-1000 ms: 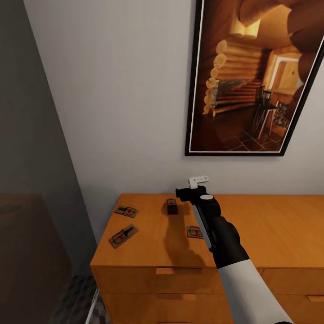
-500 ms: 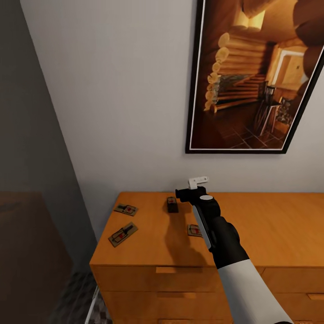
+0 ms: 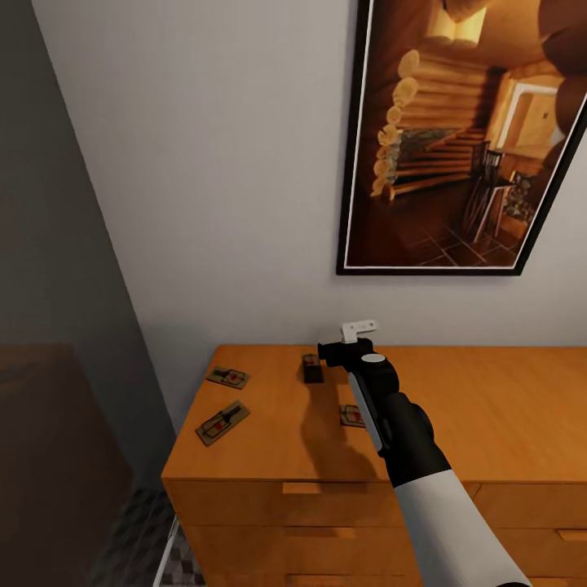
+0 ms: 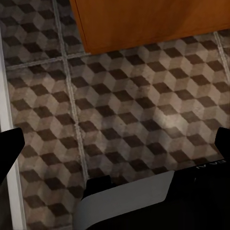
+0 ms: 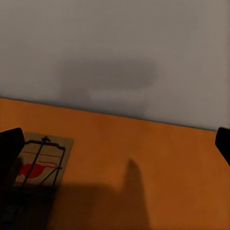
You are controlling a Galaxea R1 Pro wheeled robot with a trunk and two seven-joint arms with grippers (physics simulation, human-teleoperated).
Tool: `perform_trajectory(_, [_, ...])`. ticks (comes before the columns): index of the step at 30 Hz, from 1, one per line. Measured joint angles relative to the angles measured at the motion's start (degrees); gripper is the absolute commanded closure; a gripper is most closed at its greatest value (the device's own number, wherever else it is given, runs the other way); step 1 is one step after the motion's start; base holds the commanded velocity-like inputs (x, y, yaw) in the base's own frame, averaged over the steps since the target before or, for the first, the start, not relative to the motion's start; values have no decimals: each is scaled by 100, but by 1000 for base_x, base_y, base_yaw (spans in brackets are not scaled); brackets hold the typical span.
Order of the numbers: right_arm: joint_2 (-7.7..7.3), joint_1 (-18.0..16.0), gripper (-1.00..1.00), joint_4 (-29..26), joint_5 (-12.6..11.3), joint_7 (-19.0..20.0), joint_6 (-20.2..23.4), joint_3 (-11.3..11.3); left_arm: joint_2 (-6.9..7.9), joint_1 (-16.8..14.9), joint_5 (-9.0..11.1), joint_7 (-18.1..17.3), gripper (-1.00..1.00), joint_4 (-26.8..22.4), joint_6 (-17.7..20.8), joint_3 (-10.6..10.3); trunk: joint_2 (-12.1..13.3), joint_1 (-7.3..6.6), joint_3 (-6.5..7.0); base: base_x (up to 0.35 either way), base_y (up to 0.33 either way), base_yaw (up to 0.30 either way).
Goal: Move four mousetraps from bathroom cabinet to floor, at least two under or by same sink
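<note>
Task barely started, by my read: all four mousetraps lie on top of the cabinet [image 3: 505, 424], none on the floor yet, none gripped. All four pickups, the carry and the placing by the sink are left; no sink in sight.

Near to far: one mousetrap [image 3: 352, 416] lies nearest the robot, beside the right forearm and partly hidden by it. A second mousetrap [image 3: 220, 422] sits well off to the pincer's left, near the cabinet's front left corner. A third mousetrap [image 3: 228, 377] is beyond that one, also left. The fourth mousetrap [image 3: 311, 368] is just left of the pincer and below it, close to the wall.

Right pincer hangs above the cabinet top near the wall, jaws spread wide in the right wrist view, holding nothing, touching nothing. That view has a mousetrap [image 5: 42, 160] lying flat by one finger.

Left pincer [image 4: 115, 143]: jaws wide apart, empty, aimed down at the patterned floor [image 4: 134, 110] by the cabinet's base.
</note>
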Motion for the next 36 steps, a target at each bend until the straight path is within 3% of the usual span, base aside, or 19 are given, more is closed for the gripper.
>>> perform_trajectory(12, [0,0,-100,0,-51,-10,41,197,-5,0,0,0,-100,0,0,-1,0,0,-3,0,0,0])
perform_trajectory(23, [1,0,-100,0,-429,14,56,247,-6,-2,0,0,-100,0,0,-1,0,0,-3,0,0,0])
perform_trajectory(36, [1,0,-100,50,-484,23,55,346,-6,-1,0,0,-100,4,0,-1,0,0,-3,0,0,0])
